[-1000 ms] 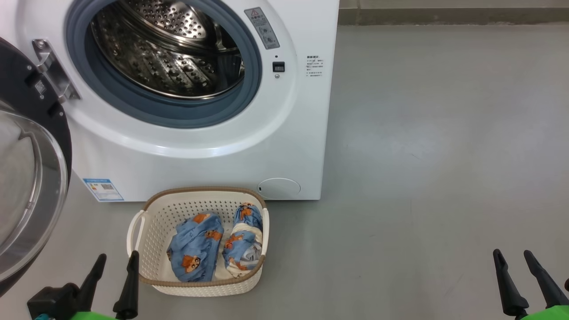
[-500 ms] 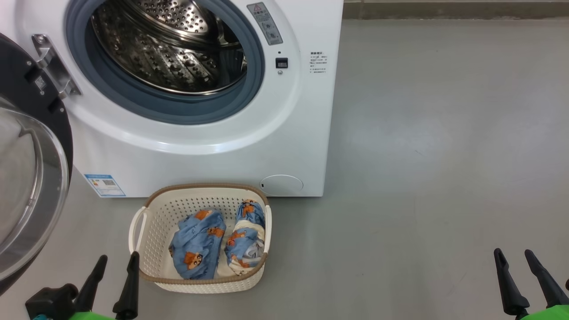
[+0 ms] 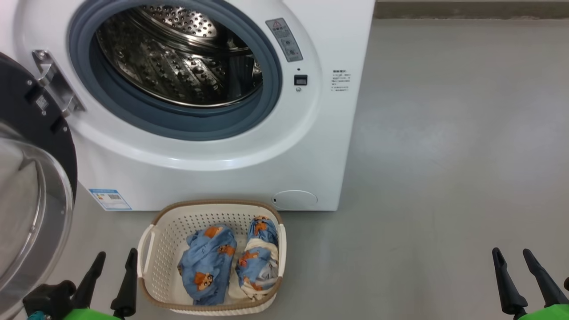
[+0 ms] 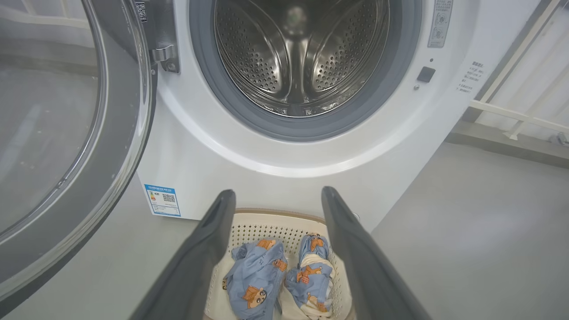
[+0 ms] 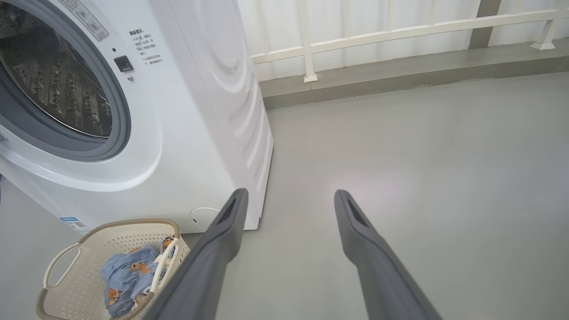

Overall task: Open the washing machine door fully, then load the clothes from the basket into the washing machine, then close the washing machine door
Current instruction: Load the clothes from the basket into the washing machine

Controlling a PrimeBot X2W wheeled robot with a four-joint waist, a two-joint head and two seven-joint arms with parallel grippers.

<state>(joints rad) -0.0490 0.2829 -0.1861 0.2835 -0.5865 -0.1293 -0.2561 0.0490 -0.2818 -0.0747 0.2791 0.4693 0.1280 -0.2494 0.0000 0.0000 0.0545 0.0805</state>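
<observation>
Just right of the wide-open, empty left gripper [image 3: 117,253], the bear-print clothes [image 3: 208,262] look soft and light; pinch a raised top fold.

There was one big white front-loading washing machine [image 3: 213,178] in the upper left of the frame. It had one round black-rimmed glass door [image 3: 26,111] at the left edge and one small blue label sticker [image 3: 110,199]. One cream-white perforated plastic basket [image 3: 213,205] at bottom centre held two bundles of light blue bear-printed fabric [image 3: 209,262]. Two dark two-fingered grippers counted: the left gripper [image 3: 116,254] and the right gripper [image 3: 511,252].
</observation>
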